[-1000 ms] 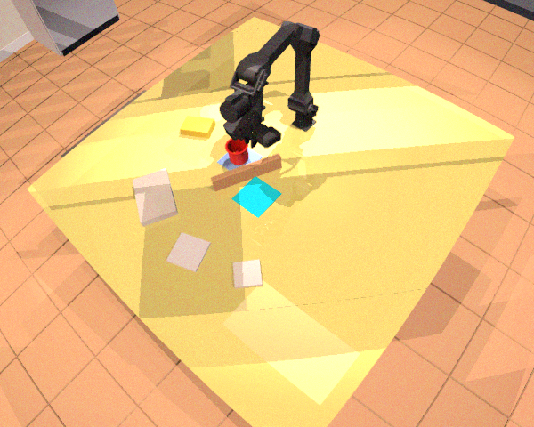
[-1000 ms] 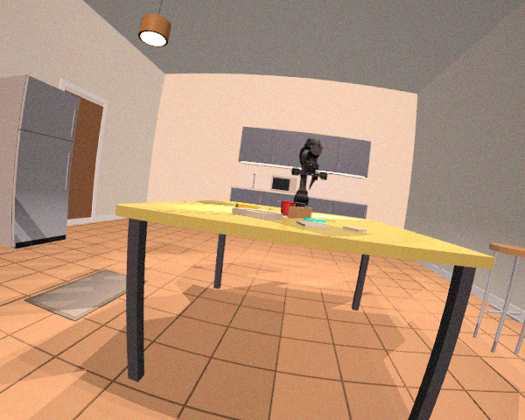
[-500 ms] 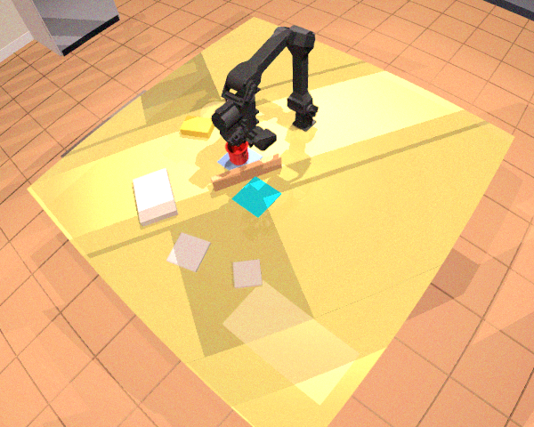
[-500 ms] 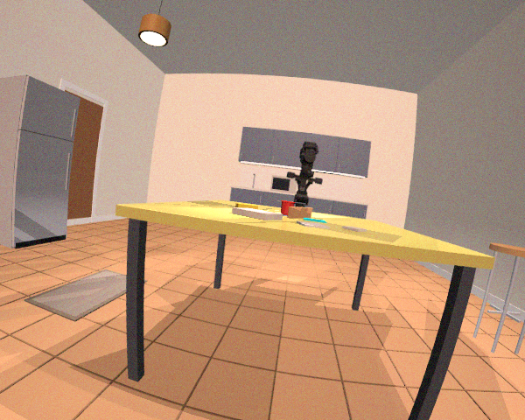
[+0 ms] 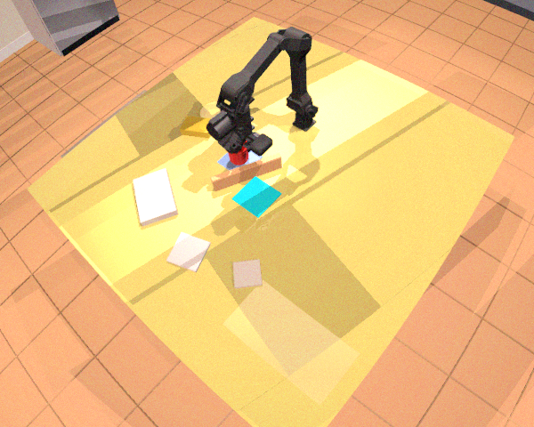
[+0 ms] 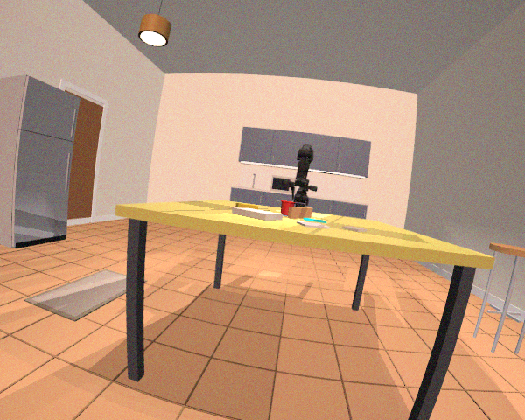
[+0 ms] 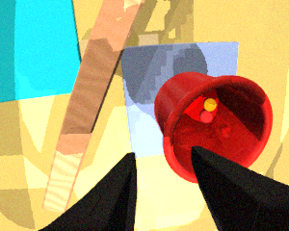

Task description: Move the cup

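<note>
Two marbles (image 7: 208,110) inside a red cup (image 5: 238,157) (image 6: 286,207) (image 7: 217,127), right of the wrist frame, gripper (image 5: 245,148) (image 7: 163,156) partly open below, holding nothing, blue pad (image 5: 224,160) (image 7: 144,130) beneath the cup.

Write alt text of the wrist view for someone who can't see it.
A red cup with marbles inside stands on a pale blue pad; the gripper is open, nothing between its fingertips. Left of them, a wooden bar separates that pad from a cyan pad.
</note>
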Available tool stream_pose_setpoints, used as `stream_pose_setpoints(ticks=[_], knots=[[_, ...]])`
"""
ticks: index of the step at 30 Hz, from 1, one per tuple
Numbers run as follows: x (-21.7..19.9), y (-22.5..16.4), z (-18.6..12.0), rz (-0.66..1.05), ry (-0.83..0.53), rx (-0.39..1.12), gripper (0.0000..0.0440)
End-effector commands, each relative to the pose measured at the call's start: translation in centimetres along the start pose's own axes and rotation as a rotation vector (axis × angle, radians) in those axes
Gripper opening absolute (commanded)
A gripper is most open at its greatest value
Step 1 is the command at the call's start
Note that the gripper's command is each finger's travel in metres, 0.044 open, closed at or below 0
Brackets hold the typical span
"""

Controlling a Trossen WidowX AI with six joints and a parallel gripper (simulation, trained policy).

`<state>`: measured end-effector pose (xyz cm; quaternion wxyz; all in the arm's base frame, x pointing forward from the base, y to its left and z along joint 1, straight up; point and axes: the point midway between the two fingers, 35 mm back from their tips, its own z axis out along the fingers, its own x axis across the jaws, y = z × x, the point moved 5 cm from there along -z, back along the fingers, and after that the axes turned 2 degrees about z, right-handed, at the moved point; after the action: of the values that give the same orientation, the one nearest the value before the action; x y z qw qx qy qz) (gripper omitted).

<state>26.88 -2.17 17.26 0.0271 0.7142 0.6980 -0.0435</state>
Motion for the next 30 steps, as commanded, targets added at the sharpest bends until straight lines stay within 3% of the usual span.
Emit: stream_pose_setpoints(ticks=[1, 13, 20, 30], knots=[[-0.3, 0.0, 1.2, -0.021, -0.004, 0.017, 0.0153], [-0.7, -0.1, 5.8, -0.132, 0.017, 0.049, 0.0159], [-0.9, -0.3, 7.2, -0.233, 0.023, 0.057, 0.0], [-1.3, 0.9, 5.7, -0.326, 0.023, 0.008, 0.0]])
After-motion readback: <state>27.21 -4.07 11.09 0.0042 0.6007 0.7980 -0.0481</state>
